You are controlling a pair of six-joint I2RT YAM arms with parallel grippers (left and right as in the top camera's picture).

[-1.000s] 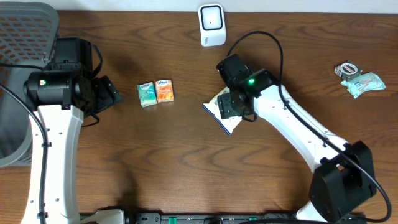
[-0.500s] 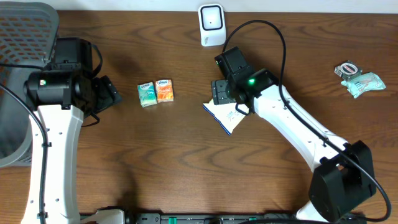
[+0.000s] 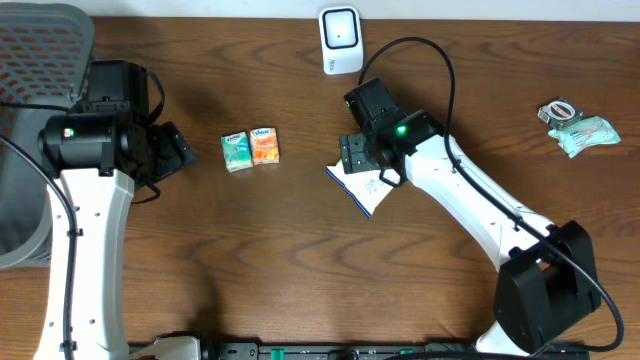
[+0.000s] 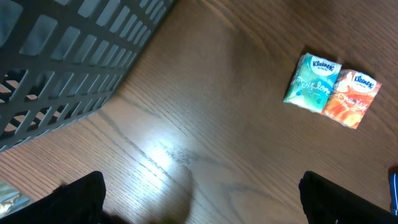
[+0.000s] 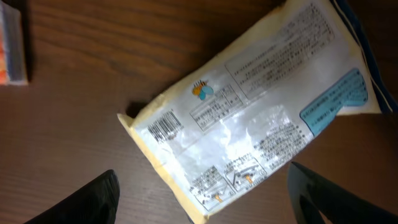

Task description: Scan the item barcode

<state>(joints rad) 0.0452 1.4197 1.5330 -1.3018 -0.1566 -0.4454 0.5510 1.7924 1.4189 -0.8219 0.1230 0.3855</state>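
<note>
1. The packet [image 5: 249,118] lies flat on the table [image 3: 300,280] at the centre of the overhead frame, barcode [image 5: 165,127] facing up.
2. The right gripper [image 3: 356,155] hangs over it, fingers [image 5: 93,199] spread wide, gripping nothing.
3. The left gripper [image 3: 175,150], mid left, is fully spread and empty.
4. The scanner [image 3: 341,40] stands at top centre.

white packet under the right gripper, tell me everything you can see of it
The packet is a glossy, cream-white plastic pouch lying flat and diagonal on the wooden table. The upward face shows small black print panels, a barcode near its lower left end and a blue label near the other. The right gripper hovers above it, jaws open, not gripping it.
</note>
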